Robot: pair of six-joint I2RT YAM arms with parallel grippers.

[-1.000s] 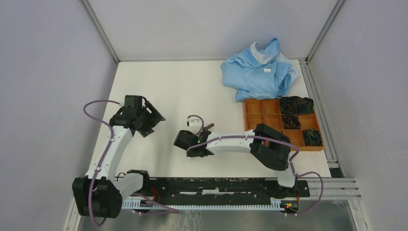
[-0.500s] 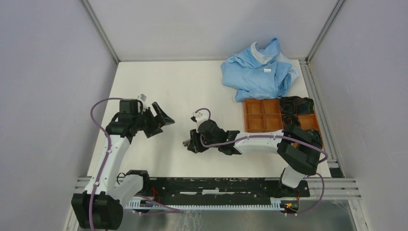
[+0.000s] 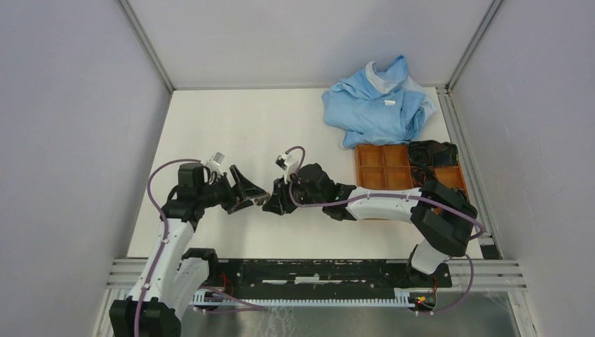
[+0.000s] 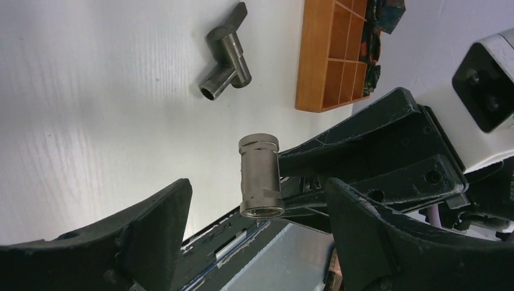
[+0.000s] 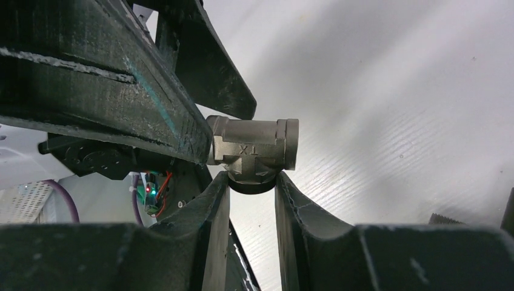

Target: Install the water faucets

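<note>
Arms have converged: right gripper (image 5: 250, 180) clamped on the tee fitting (image 5: 254, 148), now inside the wide-open left gripper (image 4: 257, 189), seemingly not touching. Handover likely next; other faucet piece (image 4: 227, 51) lies on the worktop (image 4: 91, 91).

I am working in what looks like a robotics lab test cell, not a home or a shop. Plain grey panels (image 3: 70, 105) close in a white table (image 3: 231, 126) on three sides, joined by aluminium frame posts (image 3: 147, 49). The cabled left arm (image 3: 165, 242) and right arm (image 3: 382, 203) stand on a black mounting plate (image 3: 316, 270) across extrusion rails (image 3: 491, 270). An orange compartment tray (image 3: 384, 167) sits at the right.
</note>
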